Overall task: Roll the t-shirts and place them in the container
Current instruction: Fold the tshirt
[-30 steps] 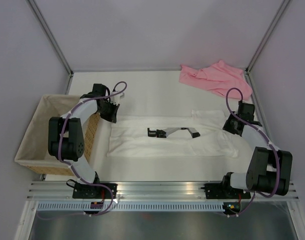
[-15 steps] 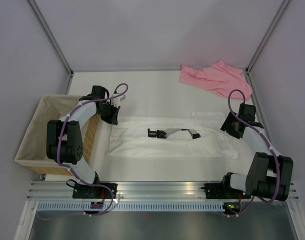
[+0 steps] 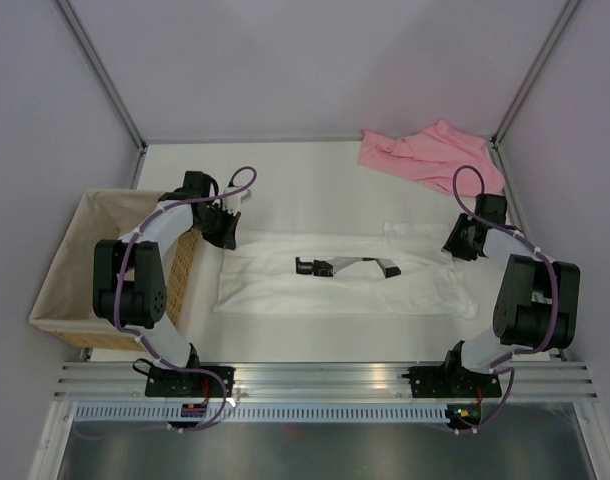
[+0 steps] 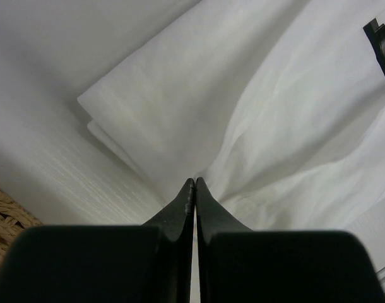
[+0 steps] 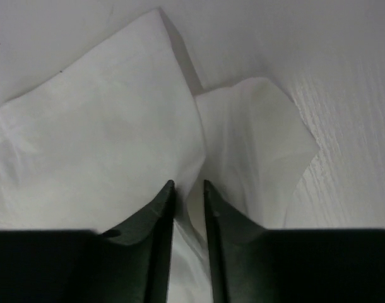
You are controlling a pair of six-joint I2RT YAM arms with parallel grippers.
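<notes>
The white t-shirt [image 3: 335, 290] lies folded into a wide band across the middle of the table, with a black print [image 3: 345, 266] on top. My left gripper [image 3: 228, 238] is at its far left corner, shut on a pinch of the white cloth [image 4: 274, 95]; creases run out from the tips [image 4: 194, 182]. My right gripper [image 3: 455, 248] is at the shirt's far right end, its jaws closed to a narrow gap with a fold of white cloth [image 5: 85, 145] between them [image 5: 187, 184]. The pink t-shirt [image 3: 430, 155] lies crumpled at the back right corner.
A wicker basket with a cloth liner [image 3: 75, 260] stands at the left edge of the table, beside my left arm; its weave shows in the left wrist view [image 4: 6, 218]. Frame posts and walls close in the back and sides.
My right gripper has moved a little toward the back while the shirt's right end has stayed about as it was. My left gripper has barely moved.
</notes>
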